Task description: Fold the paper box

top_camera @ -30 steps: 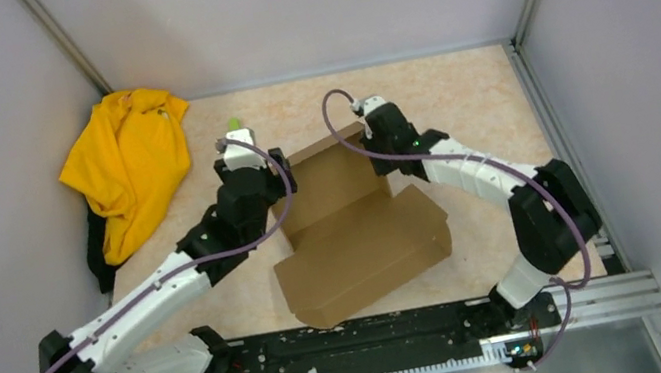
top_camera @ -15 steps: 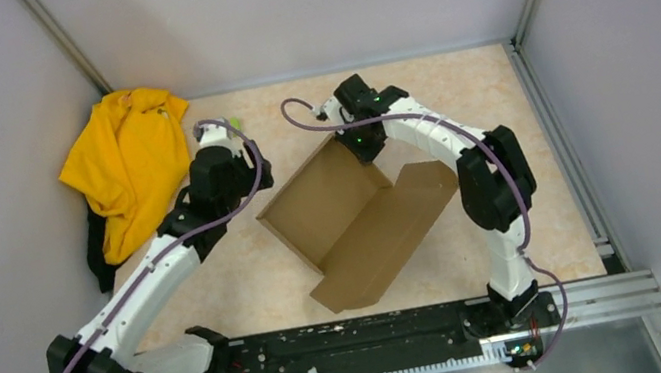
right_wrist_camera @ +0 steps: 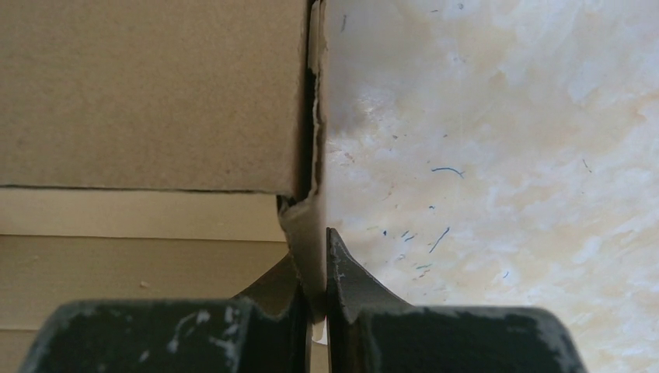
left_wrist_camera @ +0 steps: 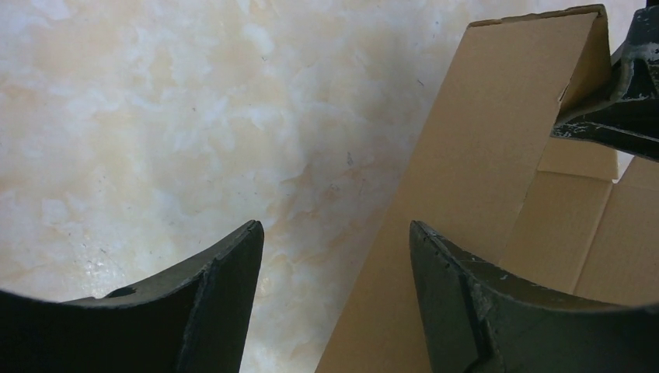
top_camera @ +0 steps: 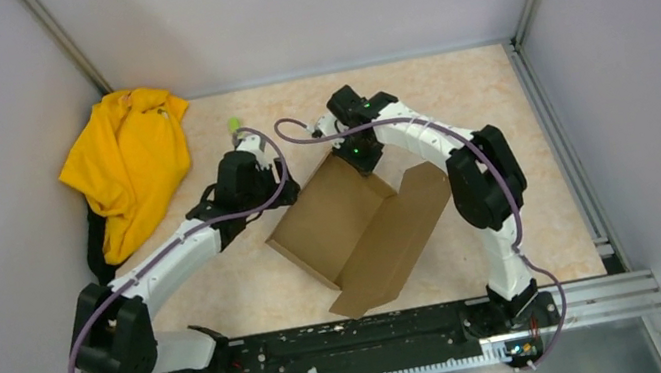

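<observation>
**Right tool pinching box corner; left tool free beside wall**

The paper box (top_camera: 364, 227) lies on the worktop (top_camera: 452, 90), partly formed. One panel stands up along the box's far-left side, the short end walls stand up too, and the lid panel extends toward its near-right.

The right tool (right_wrist_camera: 315, 256) is clamped tight on a thin cardboard edge at the box's far corner. The left tool (left_wrist_camera: 334, 233) gapes wide with nothing in it, just off the box's left wall.

Judgement: the step in hand is setting that side wall.
- Use the right pinch as an anchor.
- Bring the left tool onto the wall's top edge.
- Press along the crease, not across it, and slowly, so the sheet does not skid.

Risk: the pinch is narrow, so the corrugated edge may twist out or tear.
</observation>
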`<action>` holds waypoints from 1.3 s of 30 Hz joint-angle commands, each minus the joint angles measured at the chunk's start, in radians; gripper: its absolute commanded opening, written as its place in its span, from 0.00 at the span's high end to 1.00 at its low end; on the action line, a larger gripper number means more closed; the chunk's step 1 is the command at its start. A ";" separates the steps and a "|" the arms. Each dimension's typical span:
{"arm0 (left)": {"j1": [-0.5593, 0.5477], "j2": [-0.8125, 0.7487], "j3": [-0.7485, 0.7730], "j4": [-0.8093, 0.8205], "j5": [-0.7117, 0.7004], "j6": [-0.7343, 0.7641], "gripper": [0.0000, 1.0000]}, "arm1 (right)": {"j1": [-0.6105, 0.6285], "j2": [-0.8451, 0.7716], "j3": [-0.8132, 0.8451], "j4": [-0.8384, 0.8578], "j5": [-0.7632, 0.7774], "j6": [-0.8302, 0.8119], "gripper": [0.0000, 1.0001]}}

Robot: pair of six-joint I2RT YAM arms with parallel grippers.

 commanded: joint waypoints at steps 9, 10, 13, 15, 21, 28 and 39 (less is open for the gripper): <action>0.002 -0.106 -0.011 0.033 0.042 0.019 0.25 | 0.023 0.042 0.046 0.009 0.000 -0.018 1.00; 0.003 -0.109 -0.001 0.017 0.048 0.019 0.25 | 0.023 0.045 0.048 0.008 0.001 -0.018 1.00; 0.004 -0.125 0.011 -0.011 0.064 0.013 0.25 | 0.026 0.057 0.054 0.011 0.002 -0.020 1.00; 0.003 -0.139 0.006 -0.009 0.112 0.013 0.25 | 0.026 0.063 0.057 0.013 0.001 -0.019 1.00; -0.011 -0.078 0.010 -0.054 0.147 0.027 0.26 | 0.033 0.083 0.077 0.016 -0.003 -0.014 1.00; -0.054 0.025 0.014 -0.066 0.089 0.037 0.31 | 0.048 0.093 0.107 0.016 -0.012 -0.010 1.00; -0.066 0.170 0.072 -0.128 -0.001 0.012 0.73 | 0.040 0.009 0.157 0.078 0.022 0.071 0.76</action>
